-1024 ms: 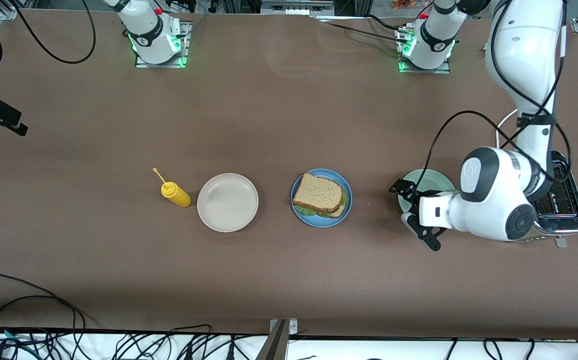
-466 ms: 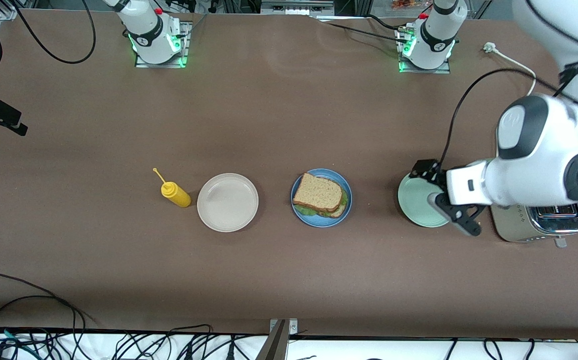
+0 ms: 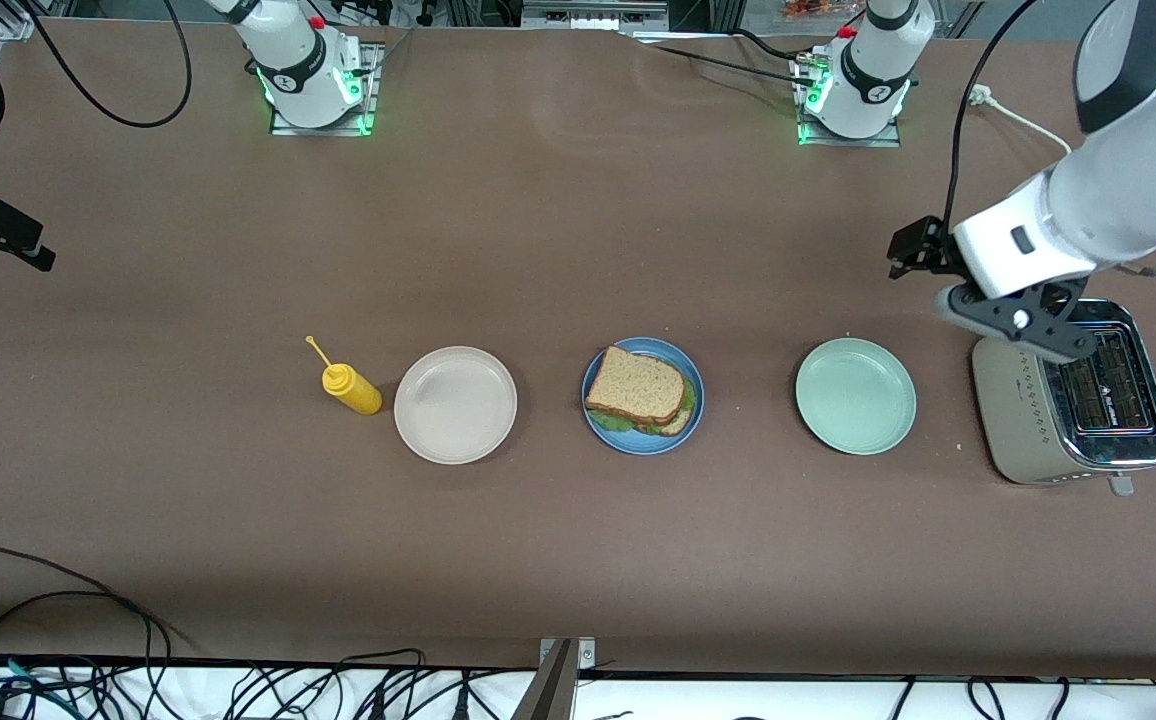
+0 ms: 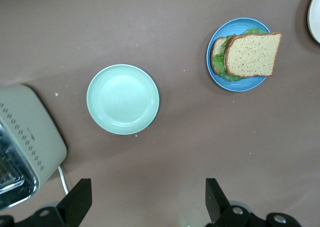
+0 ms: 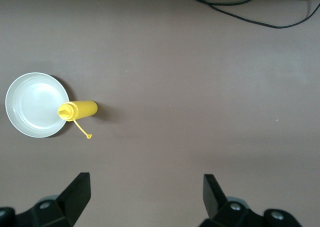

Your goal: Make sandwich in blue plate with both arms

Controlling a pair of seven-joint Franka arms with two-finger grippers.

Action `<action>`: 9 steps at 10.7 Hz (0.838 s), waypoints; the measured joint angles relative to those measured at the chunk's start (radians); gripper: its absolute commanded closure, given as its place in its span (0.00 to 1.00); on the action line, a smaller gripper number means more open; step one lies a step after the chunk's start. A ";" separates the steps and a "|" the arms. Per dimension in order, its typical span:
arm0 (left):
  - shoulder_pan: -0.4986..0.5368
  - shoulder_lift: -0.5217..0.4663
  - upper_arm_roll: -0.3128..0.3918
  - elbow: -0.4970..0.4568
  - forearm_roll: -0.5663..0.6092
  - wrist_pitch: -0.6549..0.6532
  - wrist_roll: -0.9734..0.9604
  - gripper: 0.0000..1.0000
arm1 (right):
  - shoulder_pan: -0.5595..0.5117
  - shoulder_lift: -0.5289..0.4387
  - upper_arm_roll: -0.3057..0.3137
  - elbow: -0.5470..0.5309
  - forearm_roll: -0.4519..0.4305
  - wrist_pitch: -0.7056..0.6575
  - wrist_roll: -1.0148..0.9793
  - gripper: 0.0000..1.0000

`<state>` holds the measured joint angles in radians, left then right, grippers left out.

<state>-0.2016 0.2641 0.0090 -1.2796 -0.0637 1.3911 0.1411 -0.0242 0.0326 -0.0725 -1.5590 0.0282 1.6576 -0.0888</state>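
One yellow bottle (image 5: 77,110) beside white plate (image 5: 30,99); sandwich (image 4: 247,55) elsewhere.

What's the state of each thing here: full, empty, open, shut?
sandwich: assembled, on blue plate
mint-green plate: empty
cream-white plate: empty
yellow squeeze bottle: on its side, cap off
toaster: nothing sticking out of slots
left pincer: open, empty
right pincer: open, empty

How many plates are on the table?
3, in a row: white plate beside the yellow bottle, blue plate with the sandwich, green plate beside the toaster.
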 measured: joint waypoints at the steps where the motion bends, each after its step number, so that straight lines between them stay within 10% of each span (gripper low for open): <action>1: 0.003 -0.042 0.005 -0.043 0.002 0.025 -0.007 0.00 | 0.000 0.000 0.000 0.000 0.000 0.000 0.000 0.00; 4: 0.052 -0.222 0.011 -0.229 0.003 0.221 -0.017 0.00 | 0.000 0.000 0.000 0.001 0.000 -0.001 0.000 0.00; 9: 0.154 -0.312 -0.010 -0.299 0.003 0.138 -0.036 0.00 | 0.000 -0.001 -0.001 0.001 0.000 -0.014 0.000 0.00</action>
<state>-0.0479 -0.0480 -0.0008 -1.5790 -0.0611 1.5286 0.1050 -0.0241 0.0321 -0.0734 -1.5579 0.0282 1.6434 -0.0888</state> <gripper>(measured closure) 0.000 0.000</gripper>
